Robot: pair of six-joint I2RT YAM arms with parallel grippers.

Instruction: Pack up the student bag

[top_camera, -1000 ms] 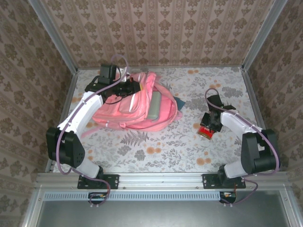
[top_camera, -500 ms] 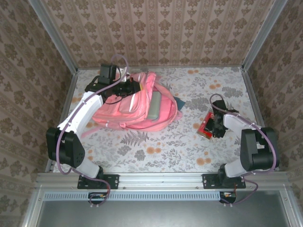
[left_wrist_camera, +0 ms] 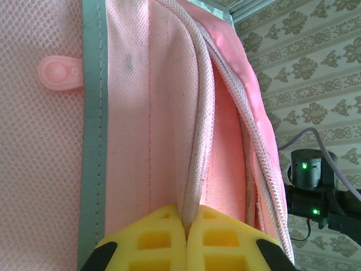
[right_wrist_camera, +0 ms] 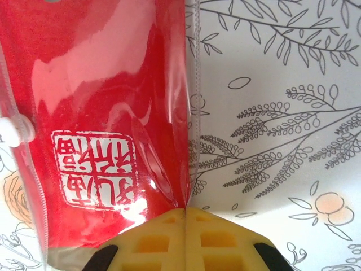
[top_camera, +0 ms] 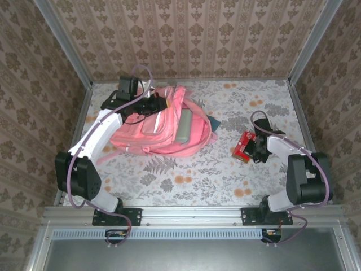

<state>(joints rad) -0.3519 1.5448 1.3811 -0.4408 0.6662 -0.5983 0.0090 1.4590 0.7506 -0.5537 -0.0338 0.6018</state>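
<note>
The student bag (top_camera: 163,129), a large pink backpack, lies flat at the back left of the table. My left gripper (top_camera: 155,105) is at its top end, and in the left wrist view its yellow fingers (left_wrist_camera: 163,237) are shut on a white-trimmed fold of the bag (left_wrist_camera: 141,113). A red packet in clear plastic (top_camera: 243,145) lies on the table at the right. My right gripper (top_camera: 255,145) is at its right edge. In the right wrist view the gripper (right_wrist_camera: 186,212) is shut on the edge of the red packet (right_wrist_camera: 96,113), which bears a white seal stamp.
A grey flat item (top_camera: 183,125) lies on the bag, and a dark blue item (top_camera: 215,121) pokes out at its right side. Wallpapered walls and a metal frame (top_camera: 299,118) enclose the floral table (top_camera: 186,169). The right arm (left_wrist_camera: 311,186) shows beyond the bag.
My right gripper has closed onto the red packet's edge, and the packet has shifted slightly up and left. The left arm and the bag have stayed put.
</note>
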